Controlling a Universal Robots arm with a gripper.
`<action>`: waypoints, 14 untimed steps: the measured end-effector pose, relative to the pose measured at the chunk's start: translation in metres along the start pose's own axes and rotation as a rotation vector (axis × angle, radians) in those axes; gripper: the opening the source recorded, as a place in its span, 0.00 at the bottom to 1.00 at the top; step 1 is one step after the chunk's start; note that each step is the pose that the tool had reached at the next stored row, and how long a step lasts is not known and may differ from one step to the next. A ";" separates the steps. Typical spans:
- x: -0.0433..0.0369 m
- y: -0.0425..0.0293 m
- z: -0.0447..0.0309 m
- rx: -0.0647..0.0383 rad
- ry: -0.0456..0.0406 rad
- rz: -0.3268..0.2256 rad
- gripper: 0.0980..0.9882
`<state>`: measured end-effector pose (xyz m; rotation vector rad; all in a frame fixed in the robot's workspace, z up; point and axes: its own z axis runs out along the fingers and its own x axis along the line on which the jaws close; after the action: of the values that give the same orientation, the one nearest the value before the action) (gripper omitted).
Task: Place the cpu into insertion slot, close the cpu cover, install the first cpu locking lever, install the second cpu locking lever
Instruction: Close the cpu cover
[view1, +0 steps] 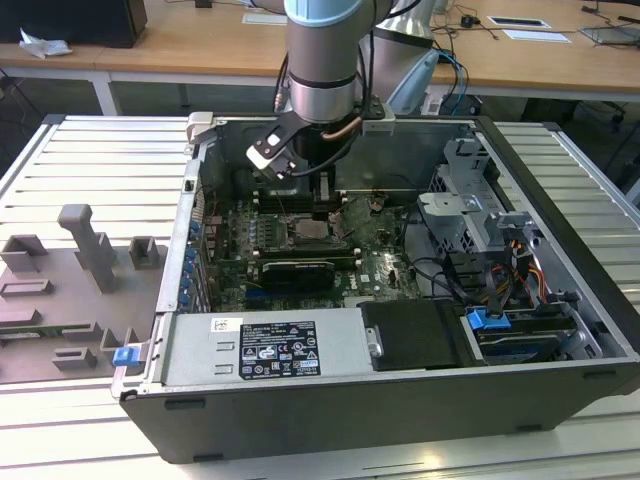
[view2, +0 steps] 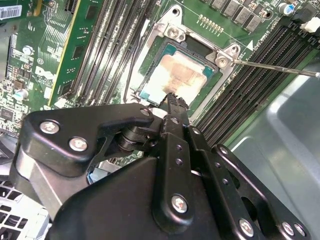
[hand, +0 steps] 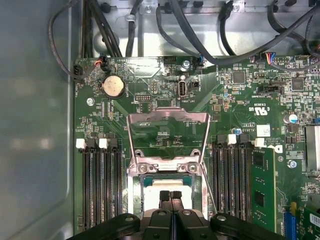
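The cpu (view2: 175, 75), a pale silver square with a brownish smear on top, lies flat in the insertion slot (hand: 134, 192) on the green motherboard. The cpu cover (hand: 167, 120), a thin silver frame with a cut-out middle, is swung open past its hinge screws and leaves the chip bare. My gripper (hand: 170, 194) hangs right over the near edge of the cpu (hand: 152, 192) with its two black fingertips (view2: 172, 100) pressed together and nothing between them. A thin metal locking lever (view2: 275, 67) sticks out free beside the socket. In the exterior view the gripper (view1: 325, 195) reaches down into the case above the socket.
Black memory slots (hand: 97, 185) flank the socket on both sides. A long black expansion card (view1: 292, 270) lies in front of it. Cables (hand: 200, 35) run along the case wall. A drive cage (view1: 470, 215) stands at the exterior view's right and a grey fixture tray (view1: 70, 290) outside the case.
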<state>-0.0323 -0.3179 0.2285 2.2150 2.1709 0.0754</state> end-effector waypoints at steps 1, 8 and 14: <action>0.0000 0.0002 0.0000 0.000 0.0000 0.000 0.01; 0.0000 0.0021 0.0001 0.000 0.0000 0.000 0.01; 0.0001 0.0026 -0.0043 0.000 0.0000 0.000 0.01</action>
<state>-0.0299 -0.3179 0.2330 2.2151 2.1708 0.0754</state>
